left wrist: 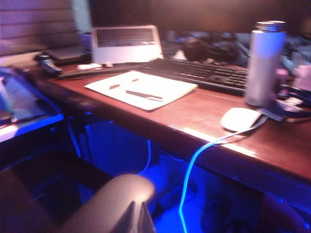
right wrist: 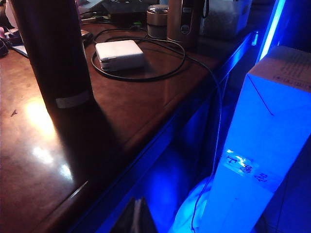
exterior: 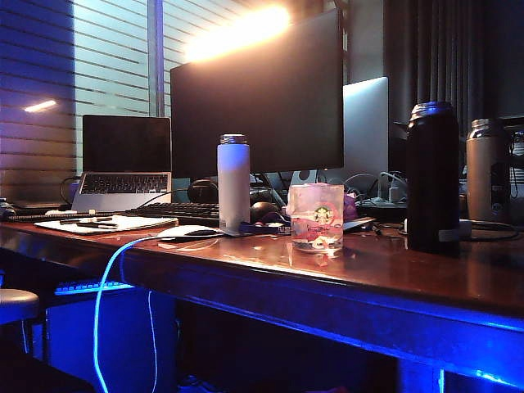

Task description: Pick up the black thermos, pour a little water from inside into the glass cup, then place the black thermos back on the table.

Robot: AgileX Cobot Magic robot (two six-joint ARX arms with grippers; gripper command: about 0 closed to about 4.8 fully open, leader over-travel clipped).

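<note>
**Thermos and cup standing on the table, both arms low at its front edge**

While the black thermos (exterior: 432, 176) stands upright on the table (exterior: 393, 282), toward the right side in the exterior view, the glass cup (exterior: 316, 216) sits to its left, apart from it, with a white bottle (exterior: 233, 182) further left again. A grey steel bottle (exterior: 487, 180) stands behind and to the right of the thermos. No arm shows in the exterior view.

Seen from the right wrist, the right gripper (right wrist: 137, 217) hangs just off the table's front edge, above the height of its top, its jaws pressed together and empty; the thermos base rises close by on the wood, with a white power adapter (right wrist: 119, 55) and its looped cable beyond.

Seen from the left wrist, the left gripper (left wrist: 137, 221) sits low in front of the table, jaws closed with nothing between them. A white mouse (left wrist: 241, 119), a notepad (left wrist: 141, 88) and a keyboard (left wrist: 204, 73) lie on the table ahead.
</note>
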